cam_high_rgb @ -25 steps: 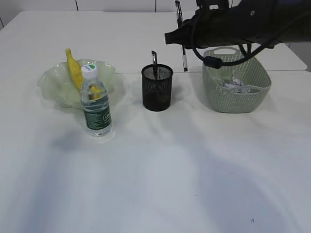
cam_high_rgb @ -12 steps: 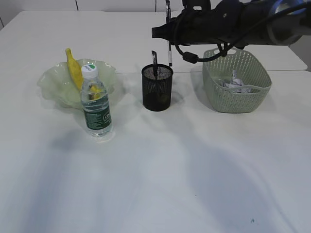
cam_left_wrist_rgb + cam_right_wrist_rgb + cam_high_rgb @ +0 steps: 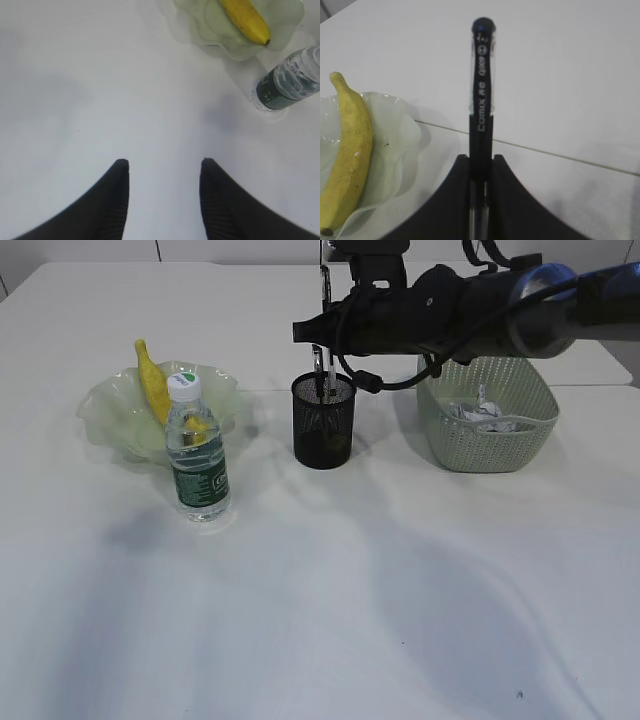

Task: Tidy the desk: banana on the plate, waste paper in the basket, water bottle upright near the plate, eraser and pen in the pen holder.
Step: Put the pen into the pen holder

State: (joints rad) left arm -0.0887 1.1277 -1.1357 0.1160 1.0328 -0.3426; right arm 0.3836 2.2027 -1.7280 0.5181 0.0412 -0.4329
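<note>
My right gripper [image 3: 318,328] reaches in from the right, shut on a black pen [image 3: 326,285] that it holds upright over the black mesh pen holder [image 3: 323,425]. The pen's lower end dips into the cup's mouth beside another pen [image 3: 317,355] standing inside. In the right wrist view the pen [image 3: 482,90] rises from between the closed jaws of the right gripper [image 3: 481,159]. The banana [image 3: 152,380] lies on the green plate [image 3: 105,410]. Just in front of it the water bottle [image 3: 198,455] stands upright. Waste paper [image 3: 485,415] sits in the basket [image 3: 487,445]. My left gripper [image 3: 164,162] hangs open over the bare desk [image 3: 320,590]. The eraser is hidden.
The left wrist view shows the banana [image 3: 245,20], the plate [image 3: 200,25] and the water bottle [image 3: 290,82] at its upper right. A seam between two tabletops [image 3: 260,390] runs behind the plate and pen holder.
The right arm has carried the pen leftwards from beside the basket to above the pen holder, and its lower end now enters the cup. The left gripper has not moved.
</note>
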